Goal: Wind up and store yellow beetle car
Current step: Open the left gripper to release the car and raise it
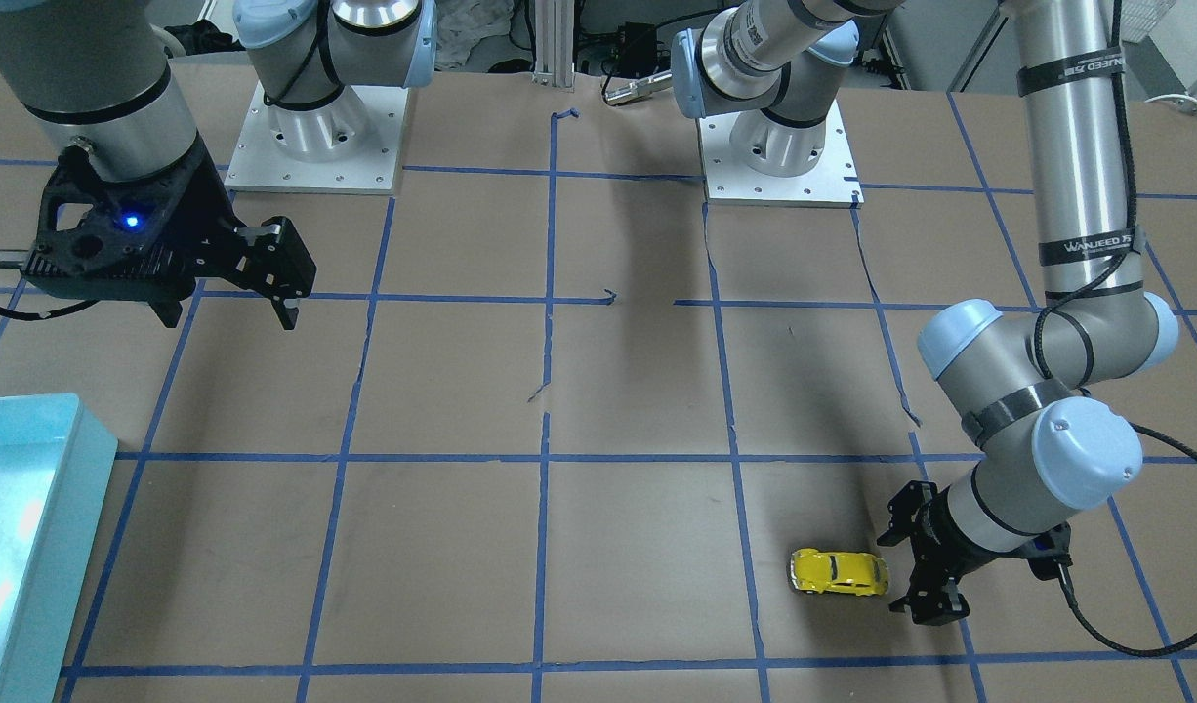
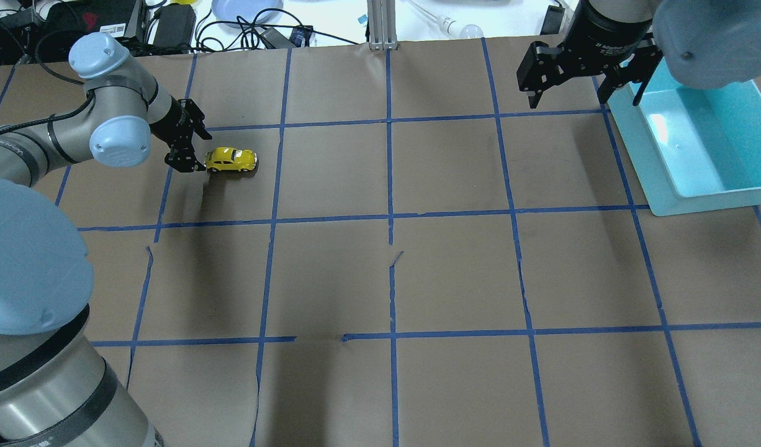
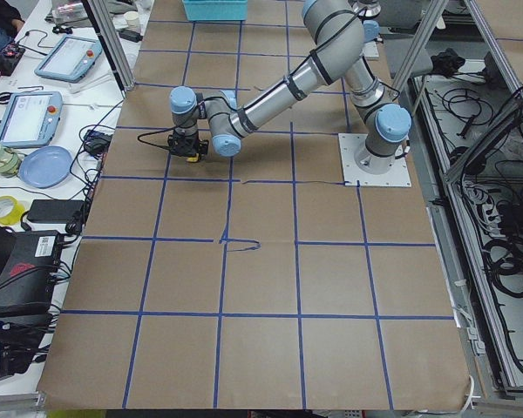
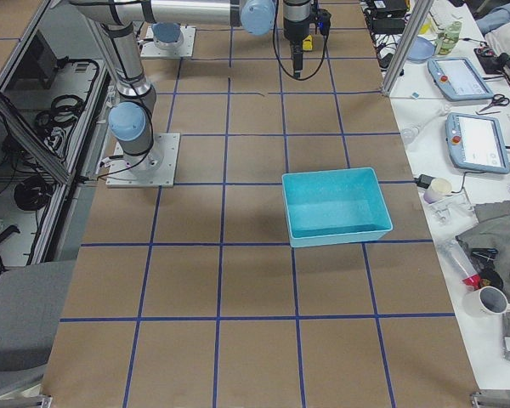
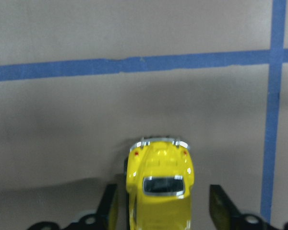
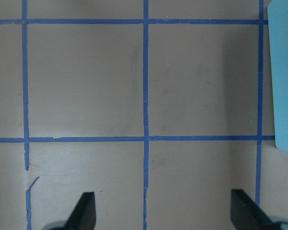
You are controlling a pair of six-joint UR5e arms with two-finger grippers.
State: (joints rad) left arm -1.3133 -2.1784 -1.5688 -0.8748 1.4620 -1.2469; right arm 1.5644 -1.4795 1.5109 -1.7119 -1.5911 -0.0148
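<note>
Car lined up end-on in my left gripper's open fingers.
The yellow car (image 2: 231,159) sits on the table (image 2: 455,261), one end just between the wide-open, empty fingers of the left gripper (image 2: 202,152), its length running straight away from the wrist. I think neither pad is touching it. The right gripper (image 2: 567,98) hangs open and empty, well apart, beside the bin (image 2: 691,202).

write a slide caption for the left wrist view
Yellow car framed by the open left pincer, on brown paper gridded with blue tape
</note>
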